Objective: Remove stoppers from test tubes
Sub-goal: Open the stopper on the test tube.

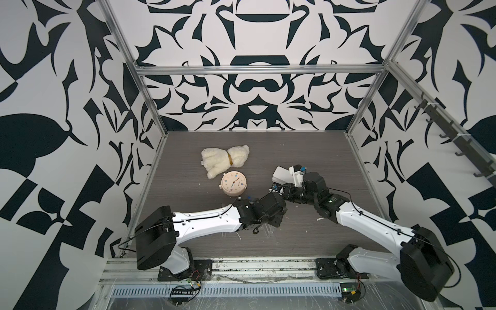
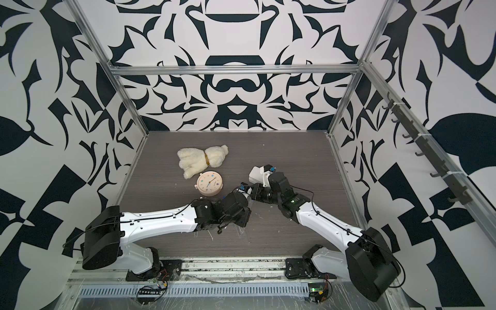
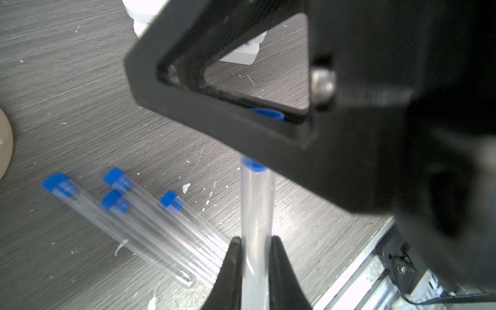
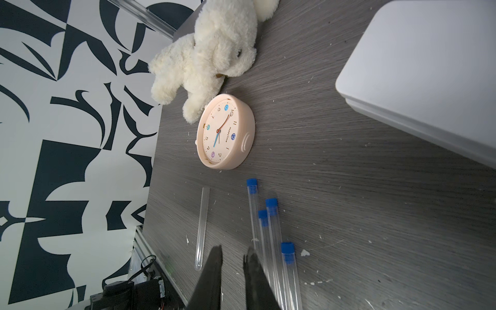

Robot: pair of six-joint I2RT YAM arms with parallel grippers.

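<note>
My left gripper (image 3: 256, 241) is shut on a clear test tube (image 3: 256, 209), held above the table. Its blue stopper (image 3: 253, 166) is still in the tube's mouth. One finger (image 3: 214, 112) of my right gripper crosses in front of that stopper, which sits deep between the two fingers. In the right wrist view the right gripper (image 4: 233, 253) shows only a narrow gap at its tips. Both top views show the stopper (image 1: 274, 185) (image 2: 243, 185) where the grippers meet. Several stoppered tubes (image 3: 150, 236) (image 4: 273, 241) lie side by side on the table. One open tube (image 4: 202, 228) lies apart.
A pink clock (image 1: 233, 183) and a white plush toy (image 1: 224, 159) lie behind the left arm. A white box (image 4: 429, 80) sits close to the right wrist. White flecks dot the grey table, and a metal rail (image 1: 241, 265) runs along its front edge.
</note>
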